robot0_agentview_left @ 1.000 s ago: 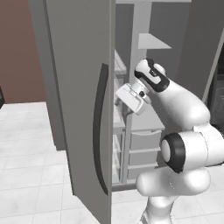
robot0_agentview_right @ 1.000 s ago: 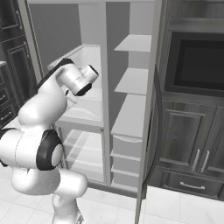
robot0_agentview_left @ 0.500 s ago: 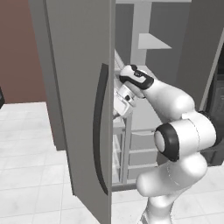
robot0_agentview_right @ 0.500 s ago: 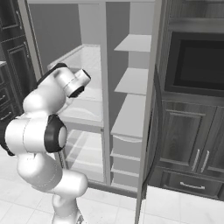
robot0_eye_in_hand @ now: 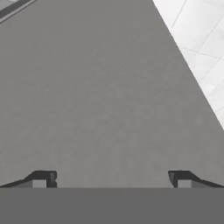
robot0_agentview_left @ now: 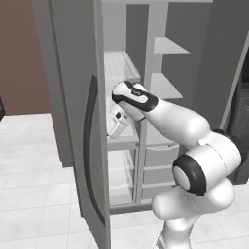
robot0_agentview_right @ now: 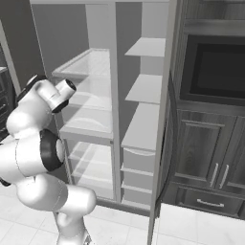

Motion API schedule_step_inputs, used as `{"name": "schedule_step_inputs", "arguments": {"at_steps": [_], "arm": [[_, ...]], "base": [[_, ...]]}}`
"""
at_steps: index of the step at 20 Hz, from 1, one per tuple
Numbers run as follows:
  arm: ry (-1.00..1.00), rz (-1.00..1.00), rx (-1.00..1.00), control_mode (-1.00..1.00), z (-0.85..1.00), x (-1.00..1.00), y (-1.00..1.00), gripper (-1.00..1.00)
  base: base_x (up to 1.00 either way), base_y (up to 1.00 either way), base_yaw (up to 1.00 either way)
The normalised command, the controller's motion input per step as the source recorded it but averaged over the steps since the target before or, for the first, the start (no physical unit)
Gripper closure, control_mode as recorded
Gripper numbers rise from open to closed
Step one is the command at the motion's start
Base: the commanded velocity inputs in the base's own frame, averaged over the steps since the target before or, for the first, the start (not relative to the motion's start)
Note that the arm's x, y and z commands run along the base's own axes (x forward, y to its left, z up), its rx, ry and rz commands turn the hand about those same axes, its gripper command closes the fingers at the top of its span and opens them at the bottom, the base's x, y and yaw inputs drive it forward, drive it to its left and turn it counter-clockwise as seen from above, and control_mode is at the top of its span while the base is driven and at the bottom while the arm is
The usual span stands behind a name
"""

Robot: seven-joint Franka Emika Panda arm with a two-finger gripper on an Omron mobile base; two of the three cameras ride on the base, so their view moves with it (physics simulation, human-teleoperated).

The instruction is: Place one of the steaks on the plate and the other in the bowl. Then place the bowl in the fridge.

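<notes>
At the centre left of the left base view, the claw (robot0_agentview_left: 113, 127) presses near the fridge door (robot0_agentview_left: 73, 97), fingers apart, holding nothing; it probably needs swinging wider next.

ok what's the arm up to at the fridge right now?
The arm has its gripper up close to the inner face of the fridge left door. The fingers are spread wide with nothing between them. Both fridge doors are open, with the pale shelves visible inside.
</notes>
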Motion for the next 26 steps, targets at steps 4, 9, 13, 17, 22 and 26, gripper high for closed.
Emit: {"name": "schedule_step_inputs", "arguments": {"at_steps": [4,9,13,17,22,26], "arm": [[-0.01,-0.34,-0.01,-1.00,0.00,-0.31,0.76,-1.00],[0.01,-0.17,-0.07,-1.00,0.13,0.01,0.45,-1.00],[0.12,-0.01,-0.09,-1.00,0.29,0.09,0.03,-1.00],[0.16,0.00,-0.11,-1.00,0.21,0.23,0.05,-1.00],[-0.02,0.01,0.00,-1.00,-0.18,0.16,0.40,-1.00],[-0.06,0.00,0.00,-1.00,-0.13,0.01,0.34,-1.00]], "base": [[0.00,0.00,0.00],[0.00,0.00,0.00],[0.00,0.00,0.00],[0.00,0.00,0.00],[0.00,0.00,0.00],[0.00,0.00,0.00]]}}
